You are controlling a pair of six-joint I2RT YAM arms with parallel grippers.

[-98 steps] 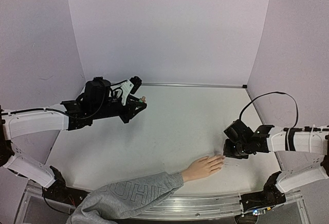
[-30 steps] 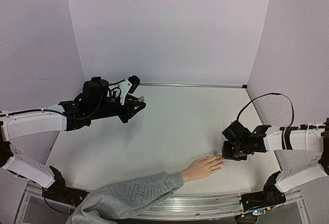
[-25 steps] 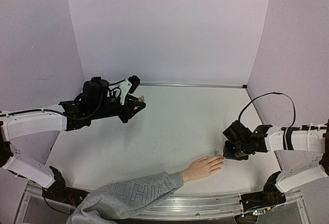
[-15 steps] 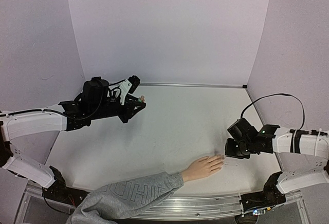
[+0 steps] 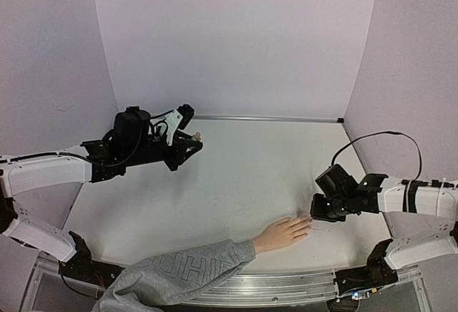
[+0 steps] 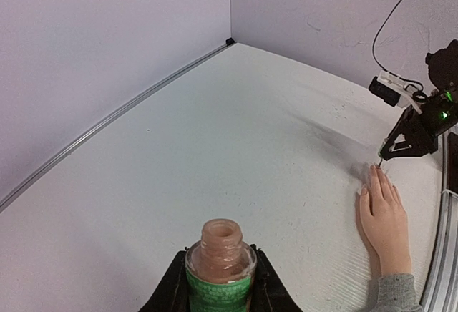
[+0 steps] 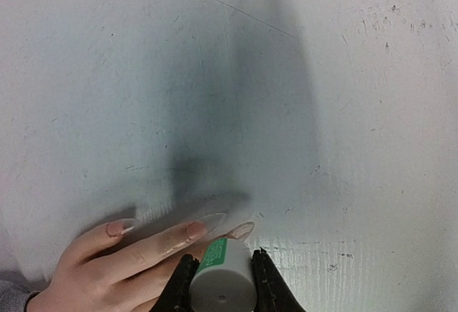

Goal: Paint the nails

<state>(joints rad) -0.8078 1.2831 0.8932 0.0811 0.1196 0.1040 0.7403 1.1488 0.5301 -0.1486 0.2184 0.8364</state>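
Top external view: two arms and one mannequin hand (image 5: 283, 233), palm down on the matte white counter (image 5: 243, 169), in a grey knit sleeve (image 5: 179, 273). Right wrist view: three nails (image 7: 202, 227) show, glossy, almond-shaped and pale pink, just beyond the right fingers (image 7: 183, 283). These fingers are clamped on one smooth white cylindrical cap (image 7: 223, 283) beside the nearest nail. Left fingers (image 6: 170, 296) clamp one open round glass bottle (image 6: 220, 262), well apart from the nails.
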